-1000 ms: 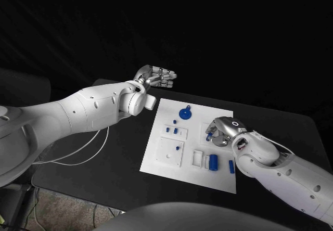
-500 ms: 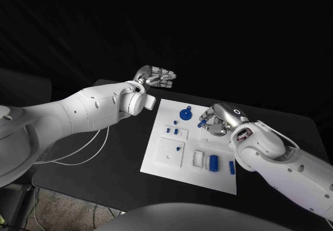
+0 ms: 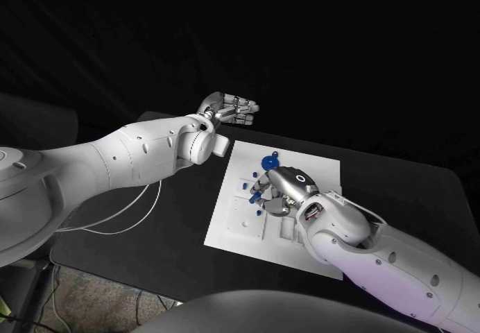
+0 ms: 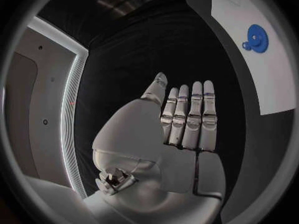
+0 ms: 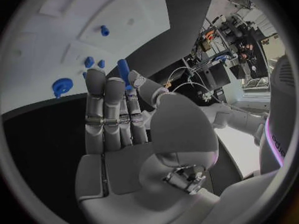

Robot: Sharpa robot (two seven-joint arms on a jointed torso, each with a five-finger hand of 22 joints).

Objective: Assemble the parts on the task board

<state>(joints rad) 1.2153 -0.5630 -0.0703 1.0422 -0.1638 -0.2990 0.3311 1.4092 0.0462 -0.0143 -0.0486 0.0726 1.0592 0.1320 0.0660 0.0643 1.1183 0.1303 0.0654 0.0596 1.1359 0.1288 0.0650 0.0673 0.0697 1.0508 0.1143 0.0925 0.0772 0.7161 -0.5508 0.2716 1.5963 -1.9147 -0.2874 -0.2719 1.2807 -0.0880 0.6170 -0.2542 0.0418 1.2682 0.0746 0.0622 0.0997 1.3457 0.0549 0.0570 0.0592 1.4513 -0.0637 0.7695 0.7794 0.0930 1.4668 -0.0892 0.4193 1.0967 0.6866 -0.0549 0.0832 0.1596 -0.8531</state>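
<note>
Black table (image 3: pixel 170 222) carried the white board (image 3: pixel 228 232) at centre; a blue gear (image 3: pixel 269 162) sat at the board's 12 o'clock edge. Right hand (image 3: pixel 275 192) hovered over the board's middle, pinching a blue peg (image 5: pixel 122 66) between thumb and fingers; left hand (image 3: pixel 229 109) hung off the board at 11 o'clock, fingers straight, together, empty.

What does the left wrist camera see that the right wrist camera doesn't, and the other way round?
Left wrist view: the left hand, fingers straight, holding nothing. Right wrist view: the right hand pinching a blue peg, with small blue parts on the board beyond. Both: the white board and the blue gear on it.
</note>
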